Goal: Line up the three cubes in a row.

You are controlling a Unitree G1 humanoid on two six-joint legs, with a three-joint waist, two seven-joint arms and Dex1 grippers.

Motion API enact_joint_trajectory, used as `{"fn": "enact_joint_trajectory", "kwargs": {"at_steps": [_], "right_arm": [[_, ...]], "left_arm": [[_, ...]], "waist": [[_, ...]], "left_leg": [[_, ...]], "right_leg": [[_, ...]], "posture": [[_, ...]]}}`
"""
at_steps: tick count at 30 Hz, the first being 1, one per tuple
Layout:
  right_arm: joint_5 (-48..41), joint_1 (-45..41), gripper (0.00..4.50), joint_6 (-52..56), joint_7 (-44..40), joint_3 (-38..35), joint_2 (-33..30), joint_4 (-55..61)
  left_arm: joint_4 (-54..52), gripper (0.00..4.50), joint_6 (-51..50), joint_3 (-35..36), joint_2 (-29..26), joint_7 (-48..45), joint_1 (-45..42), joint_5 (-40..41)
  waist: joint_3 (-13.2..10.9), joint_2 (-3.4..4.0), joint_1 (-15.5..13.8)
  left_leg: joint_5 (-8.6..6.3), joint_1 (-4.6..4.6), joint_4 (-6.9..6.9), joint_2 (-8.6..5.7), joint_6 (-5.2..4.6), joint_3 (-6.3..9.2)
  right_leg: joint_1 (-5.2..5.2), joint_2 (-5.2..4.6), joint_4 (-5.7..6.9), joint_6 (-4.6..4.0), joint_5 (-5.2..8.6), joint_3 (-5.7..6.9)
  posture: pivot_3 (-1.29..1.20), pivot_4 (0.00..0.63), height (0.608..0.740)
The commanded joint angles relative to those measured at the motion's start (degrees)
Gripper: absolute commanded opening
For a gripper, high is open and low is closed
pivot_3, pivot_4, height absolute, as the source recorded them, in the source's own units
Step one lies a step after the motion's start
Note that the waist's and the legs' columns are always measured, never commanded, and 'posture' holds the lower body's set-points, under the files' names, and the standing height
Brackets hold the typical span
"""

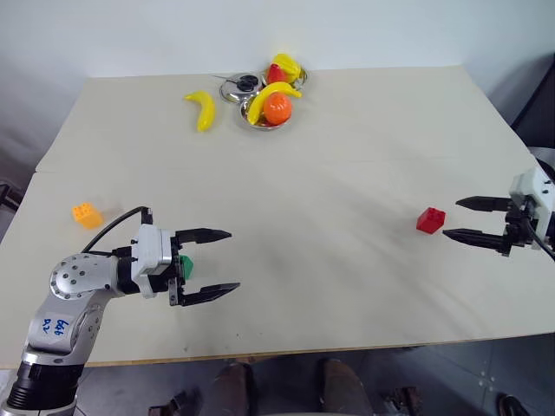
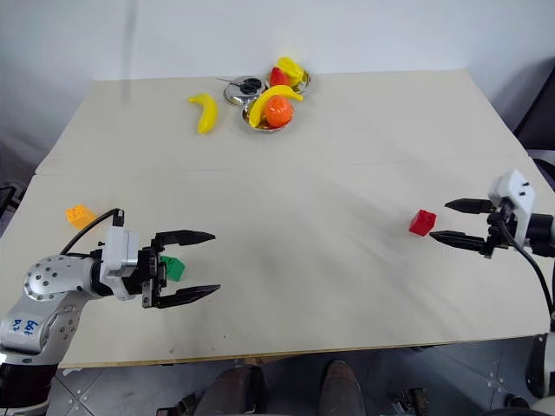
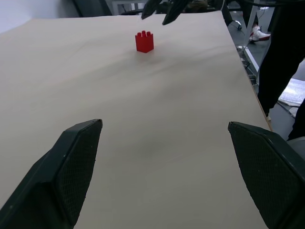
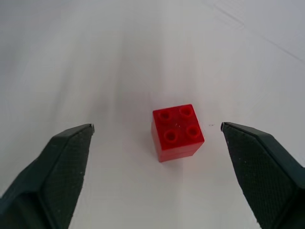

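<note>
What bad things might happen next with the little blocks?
The three blocks lie far apart: the red block sits by the right tool, the orange-yellow block near the table's left edge, so a nudge might push it off.

The green block is tucked under the left tool, partly hidden; lowering that arm might bump it.

Both tools are open and hold nothing, so the row is not yet started.

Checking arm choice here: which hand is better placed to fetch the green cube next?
Probably the left hand: its fingers are open and the green cube lies beside it, while the right hand is across the table by the red cube.
</note>
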State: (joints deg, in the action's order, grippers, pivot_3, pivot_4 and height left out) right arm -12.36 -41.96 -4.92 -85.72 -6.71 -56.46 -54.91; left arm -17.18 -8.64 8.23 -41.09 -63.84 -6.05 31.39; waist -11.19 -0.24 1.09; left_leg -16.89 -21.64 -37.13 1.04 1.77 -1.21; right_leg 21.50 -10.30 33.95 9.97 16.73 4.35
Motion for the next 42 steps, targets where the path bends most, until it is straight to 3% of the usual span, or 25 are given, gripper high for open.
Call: {"fn": "enact_joint_trajectory", "kwargs": {"at_steps": [1,10,13,18,21,27,36,42], "right_arm": [[3.67,-4.26,4.49,-4.08,-1.75,2.55,1.42,-5.54],[8.43,-10.22,4.49,-5.39,-0.89,5.49,4.86,-12.43],[8.9,-11.22,3.91,-6.55,-1.06,5.24,5.44,-13.06],[10.04,-11.57,2.2,-6.74,-0.79,5.3,5.52,-14.09],[10.03,-11.95,1.49,-7.4,-0.78,4.91,5.71,-14.1],[7.88,-13.99,1.5,-7.76,-4.32,4.77,7.52,-11.3],[2.82,-15.85,1.5,-1.06,-6.78,18.93,17.73,6.49],[5.19,-14.36,1.5,4.68,-5.27,21.71,21.47,10.33]], "left_arm": [[-1.84,4.5,-0.28,1.46,-0.86,-0.11,0.62,1.07],[-2.7,4.5,-0.81,1.96,-0.96,0.1,0.88,1.01],[-2.73,4.5,-0.86,1.98,-0.98,0.12,0.77,0.96],[-2.67,4.5,-0.55,2.27,-1.04,0.14,0.83,0.78],[-2.59,4.5,-0.5,2.46,-1.13,0.13,0.78,0.77],[-2.41,4.5,-0.34,2.41,-1.04,0.05,0.74,0.71],[-0.8,4.5,0.27,0.54,-0.14,-0.48,-0.47,0.1],[-0.87,4.5,0.22,0.19,0.09,-0.17,-0.74,0.12]], "waist": [[0.0,0.0,0.37],[0.0,0.0,0.5],[-0.01,0.03,0.51],[-0.04,0.07,0.46],[-0.04,0.07,0.5],[-0.04,0.07,0.64],[-0.08,0.14,0.53],[-0.08,0.14,-0.32]], "left_leg": [[0.0,0.0,0.0,0.0,0.0,0.0],[-0.01,0.01,-0.02,0.01,0.02,0.01],[-0.01,0.01,-0.03,0.02,0.02,0.01],[-0.02,0.0,-0.01,0.01,0.04,0.0],[-0.02,0.0,-0.03,0.01,0.04,0.01],[-0.02,0.0,-0.02,0.01,0.04,0.0],[-0.03,0.01,-0.03,0.09,0.08,0.0],[-0.09,-0.12,-0.14,0.04,0.04,0.07]], "right_leg": [[0.0,0.0,0.0,0.0,0.0,0.0],[-0.02,0.0,0.02,0.0,0.0,0.0],[-0.01,0.0,0.03,0.0,0.0,0.0],[-0.01,0.0,0.0,0.0,0.0,0.0],[-0.01,0.0,0.01,0.0,0.0,0.0],[-0.01,0.0,0.01,0.0,0.0,0.0],[0.04,0.06,0.09,0.0,0.0,0.0],[0.07,0.05,0.08,0.0,0.0,0.01]], "posture": [[0.0,0.15,0.74],[0.0,0.15,0.74],[0.0,0.15,0.74],[0.0,0.15,0.74],[0.0,0.15,0.74],[0.0,0.15,0.74],[0.0,0.15,0.74],[0.0,0.15,0.74]]}}
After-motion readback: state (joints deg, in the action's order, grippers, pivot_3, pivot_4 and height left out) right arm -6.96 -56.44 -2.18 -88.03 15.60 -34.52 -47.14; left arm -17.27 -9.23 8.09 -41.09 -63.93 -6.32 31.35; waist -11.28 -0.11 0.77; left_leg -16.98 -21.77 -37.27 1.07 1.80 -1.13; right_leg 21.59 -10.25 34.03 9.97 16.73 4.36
